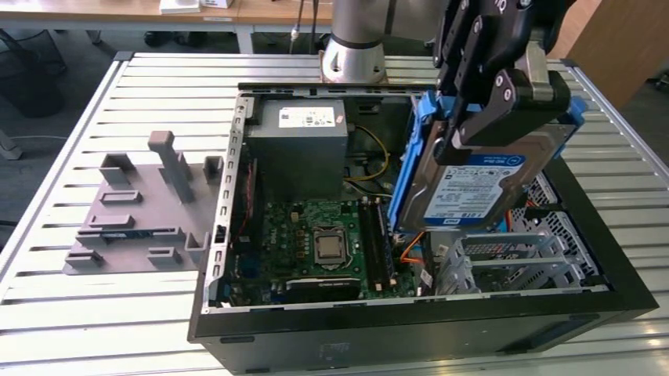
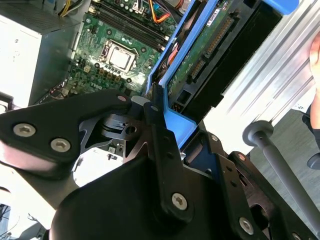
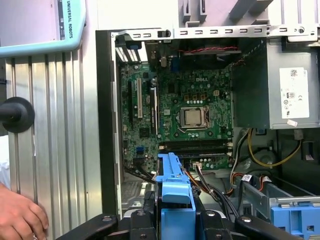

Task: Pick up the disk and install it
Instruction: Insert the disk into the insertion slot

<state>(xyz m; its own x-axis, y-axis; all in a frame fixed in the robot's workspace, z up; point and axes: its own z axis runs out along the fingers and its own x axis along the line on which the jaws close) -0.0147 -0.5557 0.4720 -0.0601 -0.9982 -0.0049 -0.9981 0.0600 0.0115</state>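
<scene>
- The disk (image 1: 483,184) hangs tilted, label toward the exterior camera, above the open computer case (image 1: 418,333). It is over the metal drive cage (image 1: 522,258) on the exterior view's right. Its lower end dips toward the cage; whether it touches anything there I cannot tell.
- Your end effector (image 1: 475,117) is clenched on the disk, pinching the upper end of its blue carrier bracket (image 1: 410,168).
- Judge the disk dense and stiff, heavy for its size. The metal body should not flex, but the plastic bracket probably gives a little. Held by one end, the weight hangs below the grip and may lever or swing.
- Treat it as fragile. In the second wrist view its green circuit board (image 2: 200,55) and connector lie bare on the underside. Take hold on the bracket's rails or the metal edges, never on the board.
- An orange cable (image 1: 413,244) runs close under its lower corner, with the motherboard (image 1: 324,235) and power supply (image 1: 298,149) just beyond.
- The case stands on the slatted bench (image 1: 105,313) near a grey fixture (image 1: 136,211); a person's hand (image 3: 20,215) lies at the bench edge.
</scene>
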